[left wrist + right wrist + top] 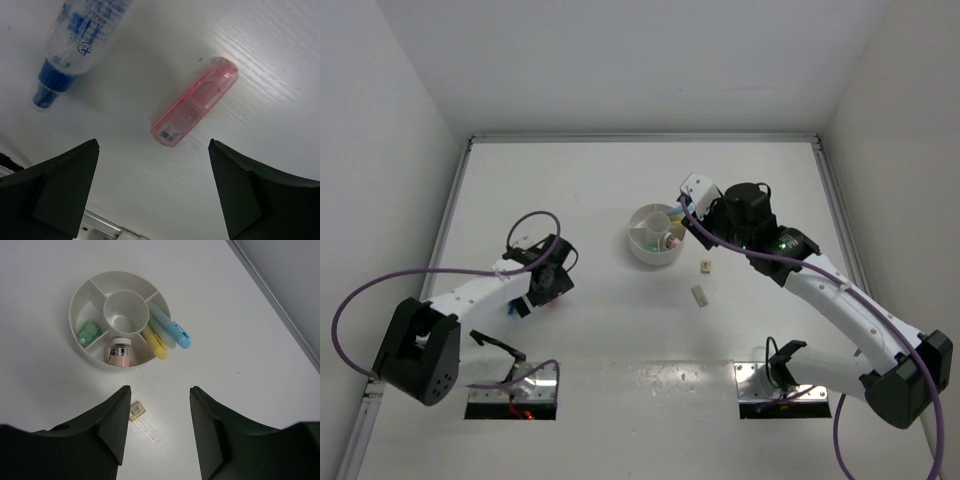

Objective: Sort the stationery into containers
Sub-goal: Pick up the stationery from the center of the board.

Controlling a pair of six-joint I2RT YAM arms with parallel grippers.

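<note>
Lying nearest is a tan block (699, 295), with another block (705, 265) just beyond it. The left gripper (152, 165) hangs wide open over a pink marker (195, 101), a blue-capped bottle (75, 40) at its 10 o'clock. Farther off, the right gripper (159, 395) gapes empty above the organiser (121, 274). Its wedges hold a green marker (87, 332) at 8 o'clock, a pale pink bottle (119, 352) at 6, and a yellow marker (155, 342) and light blue marker (170, 330) at 4.

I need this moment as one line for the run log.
left gripper open over pink marker | right gripper open near organiser | organiser partly filled | tan block loose on table
</note>
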